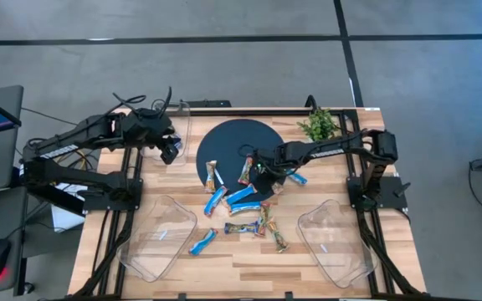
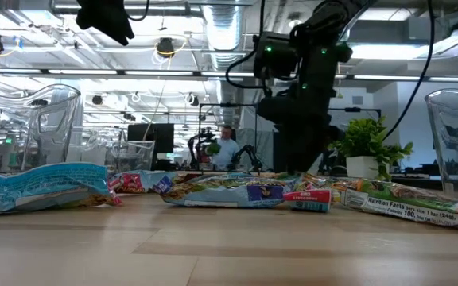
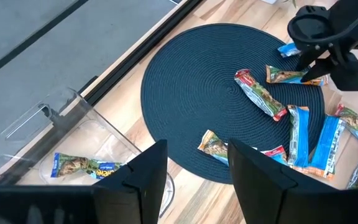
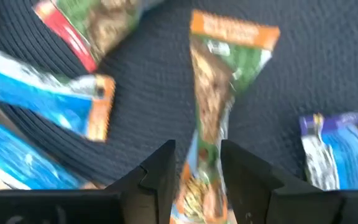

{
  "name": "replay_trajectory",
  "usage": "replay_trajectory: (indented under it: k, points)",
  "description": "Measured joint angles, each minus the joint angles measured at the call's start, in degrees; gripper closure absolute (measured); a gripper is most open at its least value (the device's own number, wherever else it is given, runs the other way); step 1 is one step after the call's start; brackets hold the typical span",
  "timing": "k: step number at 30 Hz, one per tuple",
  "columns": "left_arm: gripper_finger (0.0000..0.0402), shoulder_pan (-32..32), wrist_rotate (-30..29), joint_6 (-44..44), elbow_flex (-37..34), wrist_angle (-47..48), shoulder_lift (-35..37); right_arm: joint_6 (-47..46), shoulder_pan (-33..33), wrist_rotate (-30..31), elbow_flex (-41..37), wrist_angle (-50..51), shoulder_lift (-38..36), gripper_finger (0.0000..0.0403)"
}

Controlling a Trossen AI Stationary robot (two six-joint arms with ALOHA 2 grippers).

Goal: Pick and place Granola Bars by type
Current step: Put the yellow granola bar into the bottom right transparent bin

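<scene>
Several wrapped granola bars, blue ones and green, red or tan ones, lie on the dark round mat and on the wood in front of it. One blue bar lies in the clear tray under my left gripper. My left gripper hangs open high above that far-left tray. My right gripper is down at the mat's near right part, partly open around a green and orange bar. My right gripper has the green and orange bar between its two open fingers at one end, coming from above and slanting from the table's right. The rest of the bar sticks out ahead of the fingers. Whether its free end touches the mat, I cannot tell.
Two more clear trays stand at the near edge, one left and one right. A small green plant stands at the far right. A blue bar lies just right of my right gripper. A person sits in the room beyond.
</scene>
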State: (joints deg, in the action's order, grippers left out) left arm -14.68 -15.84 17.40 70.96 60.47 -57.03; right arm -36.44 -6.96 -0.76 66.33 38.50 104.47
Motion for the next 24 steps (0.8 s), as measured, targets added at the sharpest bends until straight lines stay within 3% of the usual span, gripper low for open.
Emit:
replay_trajectory:
  k: [7,17,24]
  points:
    - [0.0238,0.0,0.0,0.4,0.0,-0.1,-0.8,0.5,0.0,0.9,-0.1,0.0,0.0,0.0292]
    - [0.0238,0.1,-0.3,0.4,0.0,0.0,-1.2,1.1,0.1,1.0,-0.1,-0.1,0.0,0.0394]
    - [0.0238,0.1,-0.5,0.4,0.0,0.0,-1.2,1.5,0.1,1.0,-0.1,-0.2,-0.1,0.0399]
